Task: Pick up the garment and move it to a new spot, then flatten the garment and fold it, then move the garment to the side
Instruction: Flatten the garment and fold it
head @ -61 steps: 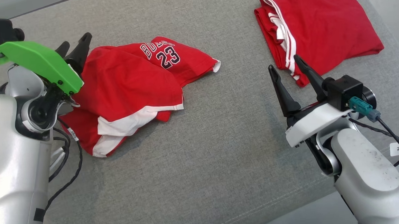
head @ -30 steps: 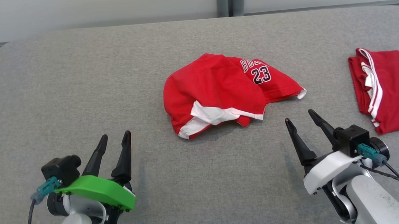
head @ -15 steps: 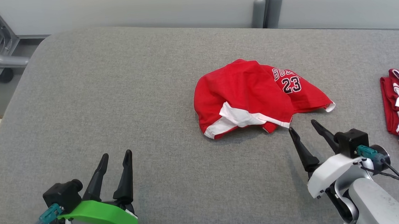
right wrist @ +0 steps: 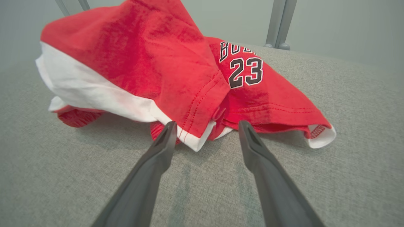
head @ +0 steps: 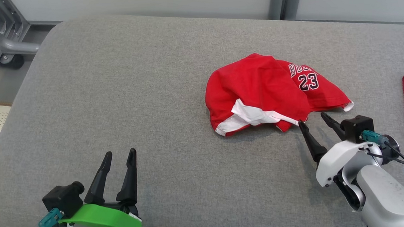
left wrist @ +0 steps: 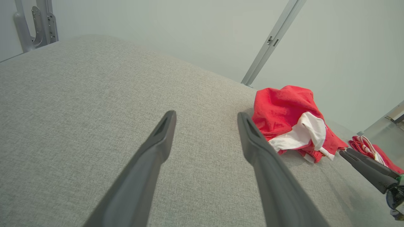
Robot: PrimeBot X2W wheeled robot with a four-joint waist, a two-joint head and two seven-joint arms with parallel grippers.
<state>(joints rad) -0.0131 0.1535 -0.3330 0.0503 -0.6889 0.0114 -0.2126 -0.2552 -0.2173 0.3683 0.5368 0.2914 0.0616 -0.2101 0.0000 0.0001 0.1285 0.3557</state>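
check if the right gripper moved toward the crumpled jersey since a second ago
Yes. Judged against the crumpled jersey, the right gripper has moved forward; its open fingertips now reach the near hem.

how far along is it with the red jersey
Done: nothing yet; the red jersey lies crumpled on the grey cushion. In hand: the right gripper, open, has its tips at the jersey's near hem; the left gripper is open, away from it. Left: pick up, move, flatten, fold, set aside.
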